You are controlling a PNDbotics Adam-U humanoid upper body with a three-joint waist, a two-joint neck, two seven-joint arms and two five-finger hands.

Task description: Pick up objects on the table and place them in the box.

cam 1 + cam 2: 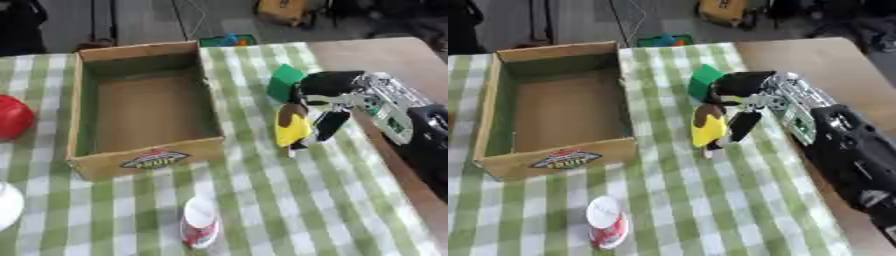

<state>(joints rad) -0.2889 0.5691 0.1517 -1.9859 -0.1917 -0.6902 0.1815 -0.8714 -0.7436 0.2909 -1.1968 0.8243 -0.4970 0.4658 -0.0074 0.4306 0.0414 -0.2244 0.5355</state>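
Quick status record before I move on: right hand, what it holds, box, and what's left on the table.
right hand: right of the box, above the checked cloth, fingers curled on an item
held item: yellow and brown object, not yet over the box
box: cardboard, open, nothing seen inside
green block: on the cloth just behind the right hand
small red-and-white container: standing near the front edge
red ball: left of the box
left hand: not in view

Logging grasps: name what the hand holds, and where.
The right hand grips a yellow and brown object with fingers at its upper and lower ends.
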